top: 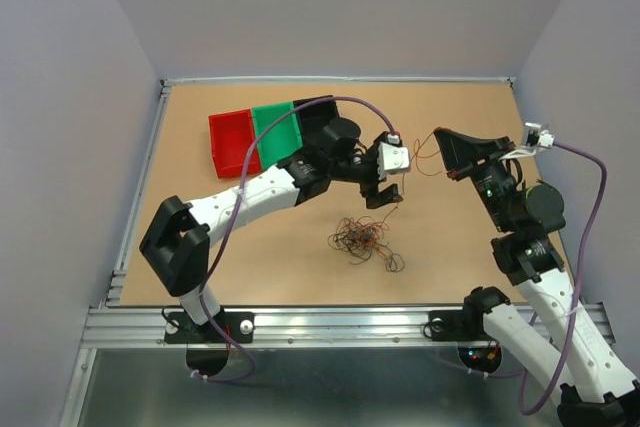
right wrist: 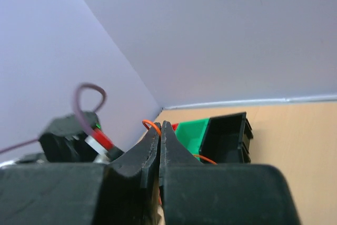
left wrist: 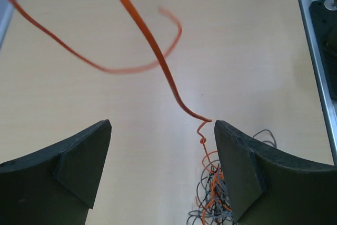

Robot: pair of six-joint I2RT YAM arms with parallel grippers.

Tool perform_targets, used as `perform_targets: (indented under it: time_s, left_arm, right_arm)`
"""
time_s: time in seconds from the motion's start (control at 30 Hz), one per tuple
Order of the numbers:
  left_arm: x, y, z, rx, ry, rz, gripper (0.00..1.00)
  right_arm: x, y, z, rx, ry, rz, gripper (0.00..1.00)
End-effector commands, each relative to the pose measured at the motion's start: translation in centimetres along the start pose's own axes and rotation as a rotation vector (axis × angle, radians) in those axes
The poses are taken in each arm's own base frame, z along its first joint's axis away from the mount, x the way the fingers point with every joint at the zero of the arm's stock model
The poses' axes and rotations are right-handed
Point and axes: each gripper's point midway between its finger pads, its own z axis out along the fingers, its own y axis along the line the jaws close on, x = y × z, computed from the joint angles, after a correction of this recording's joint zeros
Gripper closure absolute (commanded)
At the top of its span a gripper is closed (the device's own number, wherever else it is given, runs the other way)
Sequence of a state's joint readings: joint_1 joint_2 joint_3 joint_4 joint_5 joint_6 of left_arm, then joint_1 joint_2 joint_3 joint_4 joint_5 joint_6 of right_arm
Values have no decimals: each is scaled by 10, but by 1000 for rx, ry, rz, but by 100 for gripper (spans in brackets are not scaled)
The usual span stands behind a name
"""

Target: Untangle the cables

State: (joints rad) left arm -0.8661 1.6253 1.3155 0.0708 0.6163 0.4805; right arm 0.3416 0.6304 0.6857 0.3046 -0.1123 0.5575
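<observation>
Surface: tan tabletop (top: 270, 257) boxed in by pale grey walls; you had both arms reaching over its middle.
State, left gripper (left wrist: 162, 127): fingers spread wide and gripping nothing; bare table showed between them.
State, right gripper (right wrist: 159, 126): jaws pressed together, with an orange strand (left wrist: 158, 56) emerging on both sides of the tips. You could read this as a pinch on that strand, though the contact point itself was hidden.
Strand axis: from the right gripper it ran across to the left gripper and passed through the open gap without clearly touching either finger. It then kinked and dropped in curls into the bunch.
Position of the cables (top: 362, 237): a loose knot of brown, orange and dark wire lying on the table, just on the near side of the left gripper. It lay well apart from the right gripper, to that gripper's left.
Nearer arm: left.
Deciding relation: the strand already lay inside the left gap, closer to the finger on the bunch side. Judged from this, you needed a closing low on the strand, not a reach.
Risk: thin, springy wire could have slipped out as the fingers closed.
Beyond: red bin (top: 228, 142), green bin (top: 275, 130) and black bin (top: 312, 112) stood at the far left, uninvolved.
</observation>
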Motion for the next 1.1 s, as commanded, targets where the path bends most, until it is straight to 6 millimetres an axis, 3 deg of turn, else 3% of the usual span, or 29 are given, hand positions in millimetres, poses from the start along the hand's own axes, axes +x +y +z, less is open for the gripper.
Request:
perform_targets:
  time_s: [0.0,0.1,0.27,0.37,0.4,0.47,0.5,0.57,0.63,0.7,0.77,0.8,0.87,0.9,1.0,1.07]
  left_arm:
    - [2,-19,16,73,-35,-13,9]
    - [9,-32,25,106,-35,-25,9]
    - [16,-23,34,37,-36,-42,14]
    - [24,-28,39,53,-25,-78,37]
    - [27,-26,41,44,-18,-88,59]
    - [42,-12,45,-29,25,-106,78]
    - [49,-7,45,-52,38,-114,95]
    - [56,8,38,-90,31,-144,100]
    - [61,14,30,-96,25,-164,100]
    - [56,24,13,-103,-8,-179,100]
    - [38,27,-3,-98,-52,-164,100]
    - [38,30,-10,-101,-56,-163,100]
    - [19,24,-25,-71,-98,-141,100]
    - [18,22,-30,-63,-104,-138,100]
    - [5,17,-43,-48,-131,-129,100]
    - [-6,21,-57,-56,-167,-133,100]
  right_arm:
    - [-49,23,10,-16,-104,1,99]
    - [-60,29,21,-21,-116,13,99]
    - [-71,38,26,-44,-130,32,99]
    - [-80,38,26,-34,-167,36,99]
    - [-85,37,26,-23,-181,33,99]
    - [-108,48,24,-33,-231,24,99]
    - [-115,53,23,-42,-243,15,99]
    - [-144,73,14,-77,-298,10,99]
    - [-149,76,9,-80,-305,-1,100]
    - [-136,58,3,-13,-299,-9,99]
    - [-116,24,1,106,-291,-9,99]
    - [-85,-11,-1,212,-251,-6,99]
    - [-37,-48,-1,307,-164,6,99]
    - [9,-77,1,371,-65,19,99]
    - [78,-98,16,377,153,53,99]
    - [101,-74,32,226,292,58,99]
